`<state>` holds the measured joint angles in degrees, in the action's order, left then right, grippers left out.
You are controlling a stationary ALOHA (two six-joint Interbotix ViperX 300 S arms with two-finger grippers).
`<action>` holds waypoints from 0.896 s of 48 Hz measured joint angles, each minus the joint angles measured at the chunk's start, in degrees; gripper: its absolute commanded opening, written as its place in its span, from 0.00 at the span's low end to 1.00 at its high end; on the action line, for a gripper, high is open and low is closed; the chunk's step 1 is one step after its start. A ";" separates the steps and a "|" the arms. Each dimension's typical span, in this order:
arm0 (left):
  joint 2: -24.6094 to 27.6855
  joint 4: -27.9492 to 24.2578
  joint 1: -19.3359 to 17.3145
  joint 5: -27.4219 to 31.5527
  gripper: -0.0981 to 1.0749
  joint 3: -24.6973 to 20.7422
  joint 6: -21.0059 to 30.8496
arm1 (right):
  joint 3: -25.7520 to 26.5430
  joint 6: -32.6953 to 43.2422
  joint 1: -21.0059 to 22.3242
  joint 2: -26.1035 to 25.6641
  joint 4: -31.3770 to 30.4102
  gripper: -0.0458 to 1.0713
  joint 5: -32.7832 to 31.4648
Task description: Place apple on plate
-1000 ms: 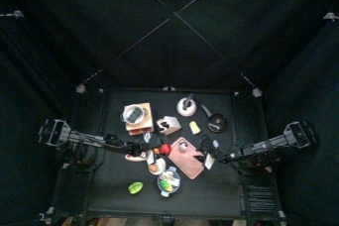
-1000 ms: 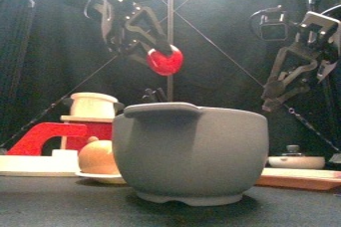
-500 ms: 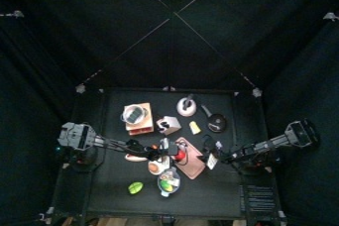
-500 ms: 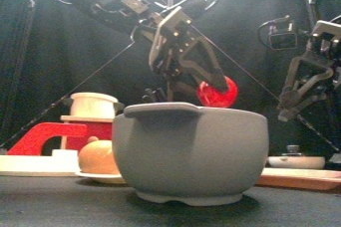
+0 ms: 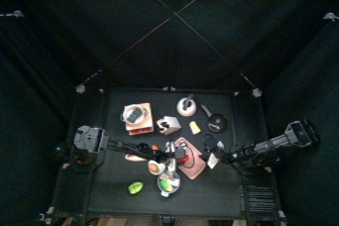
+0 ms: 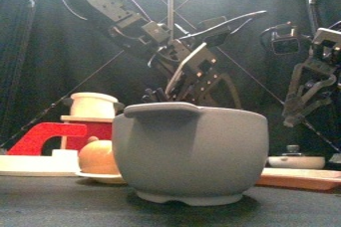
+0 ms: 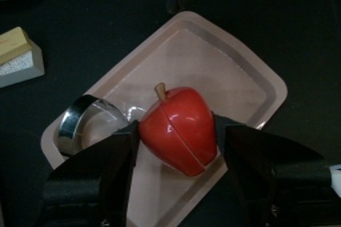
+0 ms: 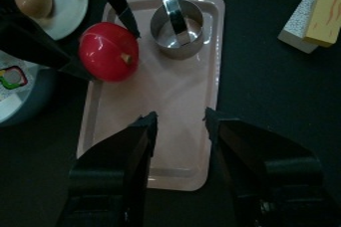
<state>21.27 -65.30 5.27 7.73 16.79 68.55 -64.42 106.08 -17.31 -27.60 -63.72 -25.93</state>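
Over the pink rectangular plate [image 7: 220, 77] the left gripper [image 7: 186, 156] holds the red apple [image 7: 178, 131], its two jaws closed against the fruit's sides with the stem end pointing away from the wrist. From the right wrist camera the apple [image 8: 110, 47] sits above the plate's [image 8: 160, 121] far end, just beside a small metal ring [image 8: 178, 34] that rests on the plate; whether the apple touches the plate cannot be told. The right gripper [image 8: 177, 131] hovers over the plate's near end, jaws parted and holding nothing. In the front view a large grey bowl [image 6: 192, 153] hides part of the plate.
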 measured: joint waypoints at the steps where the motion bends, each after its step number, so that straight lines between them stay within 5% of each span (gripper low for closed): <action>1: 0.09 0.00 0.00 0.00 0.76 0.00 -0.09 | 0.00 0.00 0.00 0.00 0.09 0.76 0.00; 26: 0.70 1.49 0.00 -0.09 0.92 0.00 -4.13 | 0.00 0.00 0.18 0.00 -0.09 0.76 0.00; 43: 0.70 2.90 0.35 0.00 0.93 0.00 -5.01 | 0.09 0.00 0.18 0.00 -0.18 0.76 0.00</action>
<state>21.97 -62.40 5.63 7.73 16.79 63.54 -64.34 106.08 -17.14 -27.60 -63.90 -25.93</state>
